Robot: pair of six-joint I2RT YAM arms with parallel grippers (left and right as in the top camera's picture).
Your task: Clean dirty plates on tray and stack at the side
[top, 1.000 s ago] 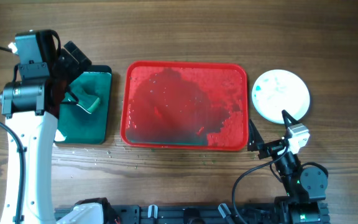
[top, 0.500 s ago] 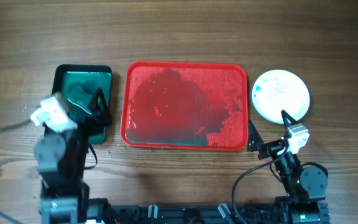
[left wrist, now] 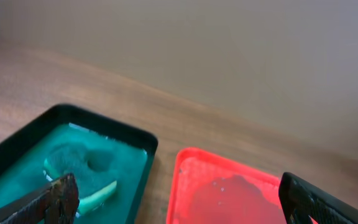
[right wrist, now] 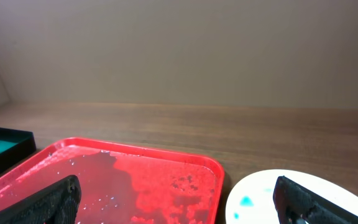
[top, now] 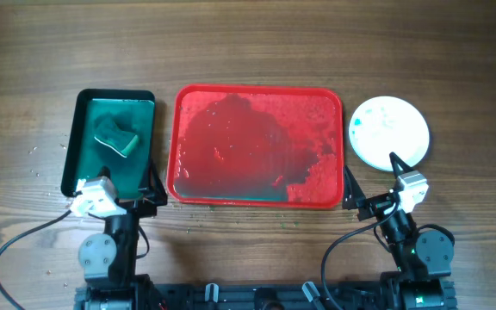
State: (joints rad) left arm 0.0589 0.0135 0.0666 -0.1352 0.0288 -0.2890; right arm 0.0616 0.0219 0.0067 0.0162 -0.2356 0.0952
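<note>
I read this as a robot lab setup: a plain wood-grain bench (top: 257,34) against a bare beige wall (right wrist: 179,50), with a black mounting rail (top: 257,297) along my near edge and loose cables (top: 7,242) trailing across the boards

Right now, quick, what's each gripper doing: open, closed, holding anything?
Left gripper: open wide, holding nothing.
Right gripper: open wide, holding nothing.
</note>
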